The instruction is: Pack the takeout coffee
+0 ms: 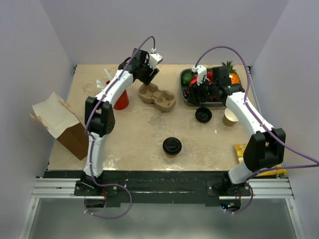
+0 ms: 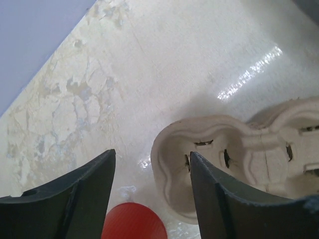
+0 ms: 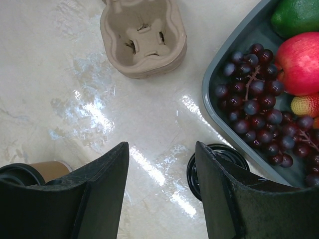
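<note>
Left claw (image 2: 152, 155) spread; takeout coffee (image 1: 171, 146) tan, black-lidded, upright.

The takeout coffee (image 1: 171, 146) shows a black lid over tan paper; the tabletop (image 1: 134, 139) is mottled cream, the carrier (image 1: 157, 96) pale tan, one cup (image 1: 121, 101) red, the tray (image 3: 209, 99) grey with dark purple grapes (image 3: 259, 114)

The worn beige table (image 1: 139, 134) is carrying a brown paper bag (image 1: 62, 124) at its left edge. A red cup (image 1: 121, 101) is standing beside a cardboard cup carrier (image 1: 157, 96). A grey fruit tray (image 1: 182, 89) is sitting at the far right, with a loose black lid (image 1: 203, 114) and a lidless tan cup (image 1: 230, 117) lying near it. The takeout coffee (image 1: 171, 146) is standing alone near the front centre.
</note>
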### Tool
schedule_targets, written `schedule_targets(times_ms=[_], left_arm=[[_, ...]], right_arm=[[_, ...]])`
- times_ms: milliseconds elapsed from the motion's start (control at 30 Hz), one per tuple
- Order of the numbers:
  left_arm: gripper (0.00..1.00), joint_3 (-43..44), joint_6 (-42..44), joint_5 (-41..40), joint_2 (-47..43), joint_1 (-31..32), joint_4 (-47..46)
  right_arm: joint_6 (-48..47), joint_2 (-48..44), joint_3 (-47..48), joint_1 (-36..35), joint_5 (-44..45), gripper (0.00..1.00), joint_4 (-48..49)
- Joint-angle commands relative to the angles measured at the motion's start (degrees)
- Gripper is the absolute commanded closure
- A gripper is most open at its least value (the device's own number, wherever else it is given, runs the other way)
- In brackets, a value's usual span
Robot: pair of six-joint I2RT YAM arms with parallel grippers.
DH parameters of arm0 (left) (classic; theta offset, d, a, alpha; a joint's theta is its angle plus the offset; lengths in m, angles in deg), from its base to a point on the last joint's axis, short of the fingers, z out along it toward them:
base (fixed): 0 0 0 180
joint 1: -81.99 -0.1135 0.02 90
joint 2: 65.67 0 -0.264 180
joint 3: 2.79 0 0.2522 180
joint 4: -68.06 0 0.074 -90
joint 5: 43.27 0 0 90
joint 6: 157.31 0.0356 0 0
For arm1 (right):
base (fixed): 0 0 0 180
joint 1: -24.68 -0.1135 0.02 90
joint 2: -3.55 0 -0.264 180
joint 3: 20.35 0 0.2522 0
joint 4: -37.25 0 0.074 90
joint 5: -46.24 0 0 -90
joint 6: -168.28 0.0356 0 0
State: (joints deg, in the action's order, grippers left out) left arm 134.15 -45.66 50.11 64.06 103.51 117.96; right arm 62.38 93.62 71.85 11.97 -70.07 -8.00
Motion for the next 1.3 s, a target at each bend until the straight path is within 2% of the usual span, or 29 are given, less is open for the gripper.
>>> schedule_targets(times_ms=[0, 167, 333, 533, 933, 1033, 1167, 1267], left_arm=[[0.33, 3.48, -7.93, -2.94, 2.28, -1.30, 1.12], [0.33, 4.00, -12.23, -0.83, 4.12, -3.41, 2.97], [0.33, 4.62, -13.12, 4.61, 5.27, -4.73, 5.34], [0.38, 2.51, -13.21, 10.94, 4.13, -4.82, 6.92], [0.43, -8.65, -14.97, 14.46, -5.27, -4.73, 9.04], [0.43, -11.55, -15.41, 14.73, -8.52, -4.73, 9.30], [0.31, -13.57, -14.71, 14.38, -10.64, -4.64, 10.00], [0.29, -13.14, -14.62, 13.68, -11.34, -4.64, 10.79]], right_arm=[[0.70, -0.59, 1.64, 0.23, 0.29, 0.41, 1.51], [0.61, -1.11, 1.11, 0.23, 0.73, 0.40, 1.25], [0.61, -1.38, 0.67, 0.14, 0.99, 0.40, 1.34], [0.70, -1.47, 0.05, 0.23, 1.17, 0.40, 1.60], [1.40, -0.76, -0.83, 0.23, 1.08, 0.39, 2.74], [1.49, -0.50, -1.00, 0.14, 1.08, 0.39, 3.01], [2.19, -0.24, -1.53, 0.32, 0.91, 0.39, 3.80], [2.45, 0.29, -1.18, 0.23, 0.90, 0.39, 3.89]])
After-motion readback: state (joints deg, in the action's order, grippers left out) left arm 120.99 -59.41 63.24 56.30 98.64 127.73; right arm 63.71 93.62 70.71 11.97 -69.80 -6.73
